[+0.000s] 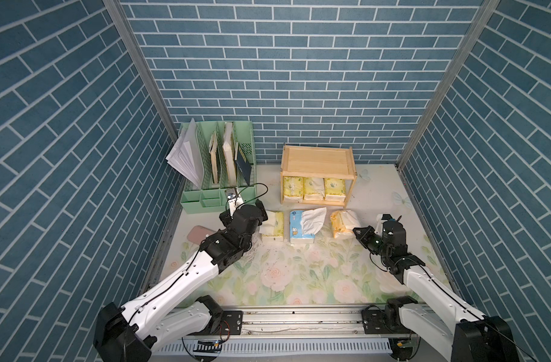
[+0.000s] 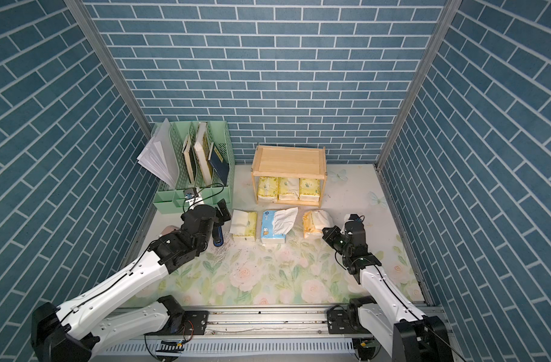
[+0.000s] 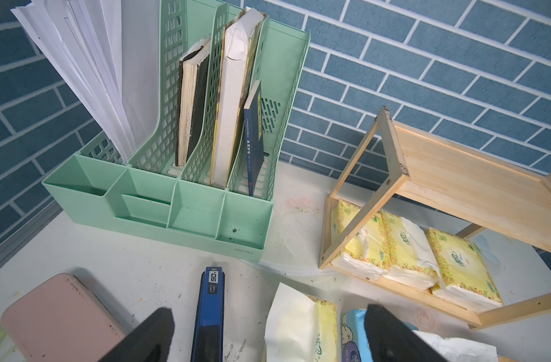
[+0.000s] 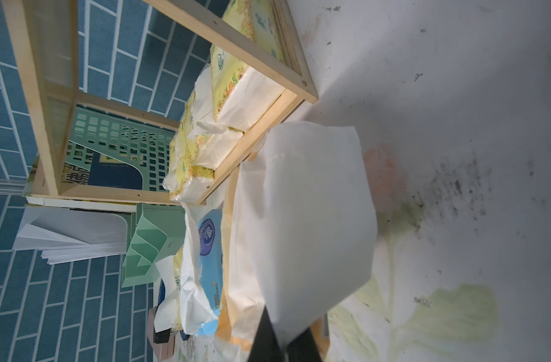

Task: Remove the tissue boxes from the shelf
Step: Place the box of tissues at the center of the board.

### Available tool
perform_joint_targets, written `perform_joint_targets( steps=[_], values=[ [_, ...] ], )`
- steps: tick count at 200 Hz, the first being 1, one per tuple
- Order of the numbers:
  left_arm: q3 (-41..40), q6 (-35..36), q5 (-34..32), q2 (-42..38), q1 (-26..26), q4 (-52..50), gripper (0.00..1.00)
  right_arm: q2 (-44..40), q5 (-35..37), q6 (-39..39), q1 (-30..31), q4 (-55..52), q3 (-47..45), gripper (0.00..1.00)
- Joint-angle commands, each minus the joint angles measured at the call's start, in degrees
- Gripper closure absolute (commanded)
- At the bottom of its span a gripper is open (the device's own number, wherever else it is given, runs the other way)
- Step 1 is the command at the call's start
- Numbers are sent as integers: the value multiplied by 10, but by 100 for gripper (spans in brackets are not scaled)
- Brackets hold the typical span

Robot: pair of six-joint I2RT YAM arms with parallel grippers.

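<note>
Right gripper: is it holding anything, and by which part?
Yes: the right gripper is shut on the white tissue sheet sticking out of the orange-yellow soft tissue pack, pinching the sheet's free end.

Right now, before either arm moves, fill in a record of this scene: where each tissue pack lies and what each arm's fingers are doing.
shelf: top board bare
lower board: three yellow-green tissue packs, side by side
table, in front of shelf: fourth yellow-green pack, blue-and-white tissue pack, orange-yellow tissue pack
left fingers: open, holding nothing
right fingers: shut on white tissue sticking out of the orange-yellow tissue pack
packs left to remove: three
</note>
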Motion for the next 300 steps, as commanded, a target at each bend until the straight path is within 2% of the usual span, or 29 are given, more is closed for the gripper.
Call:
perform_joint_targets(
  steps=[1, 158, 181, 265, 300],
  values=[
    [1, -1, -10, 6, 4, -12, 0, 14, 10, 16, 4, 50, -12, 100],
    [-1, -3, -6, 19, 5, -10, 0, 121, 3, 16, 7, 127, -49, 100],
    [-1, -3, -7, 18, 5, -12, 0, 127, 1, 7, 8, 127, -51, 94],
    [1, -4, 0, 20, 5, -9, 0, 101, 15, -28, 9, 74, -42, 58],
    [11, 4, 35, 32, 12, 7, 0, 64, 41, -65, 8, 16, -29, 48]
  ],
)
